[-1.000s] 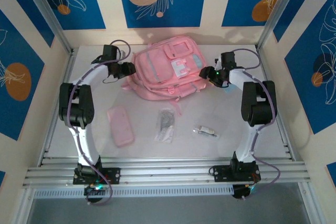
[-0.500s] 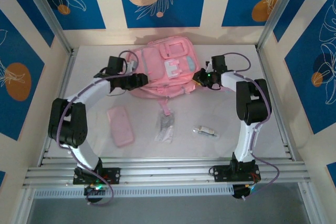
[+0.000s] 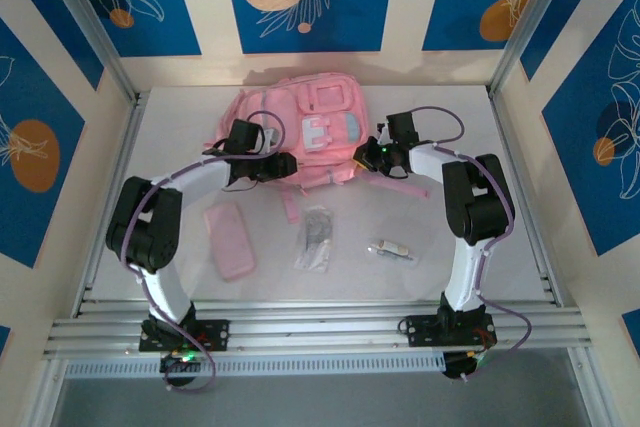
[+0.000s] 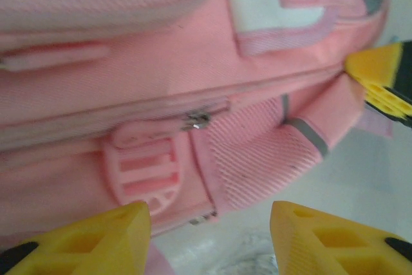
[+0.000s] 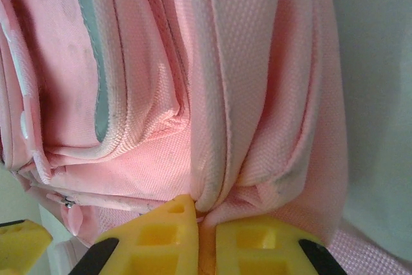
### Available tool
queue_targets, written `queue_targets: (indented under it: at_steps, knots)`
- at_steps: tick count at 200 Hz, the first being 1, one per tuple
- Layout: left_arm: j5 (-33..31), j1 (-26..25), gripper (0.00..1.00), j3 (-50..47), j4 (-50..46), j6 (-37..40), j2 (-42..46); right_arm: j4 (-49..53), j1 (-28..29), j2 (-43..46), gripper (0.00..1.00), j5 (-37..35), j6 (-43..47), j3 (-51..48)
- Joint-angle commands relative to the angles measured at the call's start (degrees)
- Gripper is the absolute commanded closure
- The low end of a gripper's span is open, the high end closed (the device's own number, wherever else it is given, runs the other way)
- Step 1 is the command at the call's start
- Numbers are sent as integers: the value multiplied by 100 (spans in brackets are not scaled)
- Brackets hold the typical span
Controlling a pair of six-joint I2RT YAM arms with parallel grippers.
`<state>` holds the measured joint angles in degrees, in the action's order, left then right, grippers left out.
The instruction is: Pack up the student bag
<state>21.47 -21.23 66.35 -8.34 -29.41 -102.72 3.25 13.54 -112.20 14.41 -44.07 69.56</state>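
Note:
The student bag (image 3: pixel 300 117) is a large pink backpack lying flat at the back of the table, its pale front patches facing up. My right gripper (image 3: pixel 362 154) is at the bag's right near corner, shut on a fold of pink fabric (image 5: pixel 219 159) that bunches between the yellow fingers (image 5: pixel 270 243). My left gripper (image 3: pixel 286 167) is at the bag's near edge, open with nothing between its fingers (image 4: pixel 84 239). Just beyond them lie a pink buckle (image 4: pixel 145 172) and a zip pull (image 4: pixel 196 120). The right gripper's yellow finger (image 4: pixel 383 82) pokes in on the right.
A flat pink pencil case (image 3: pixel 229 239) lies near left of the bag. A clear packet with a dark item (image 3: pixel 316 237) lies in the middle, and a small pale item (image 3: pixel 392 249) lies to its right. A pink strap (image 3: pixel 290 205) trails toward the packet.
The right gripper has closed on the bag's fabric and moved left. The left gripper swung right along the bag's near edge. The bag has shifted left and turned.

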Motion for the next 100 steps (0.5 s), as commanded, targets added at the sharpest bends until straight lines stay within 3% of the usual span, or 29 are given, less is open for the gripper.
queue_targets:
  at_steps: [1,28,74,100]
  knots:
    - [-913,-55,48,-61,-81,224,124,177,84,16,100,97,91,-172]
    - [-1081,-65,48,-86,135,414,50,186,88,42,100,144,152,-188]
    - [-256,-101,49,252,727,356,-674,170,138,43,100,246,215,-197]
    - [-147,-183,55,332,960,243,-788,229,174,39,100,237,259,-180]
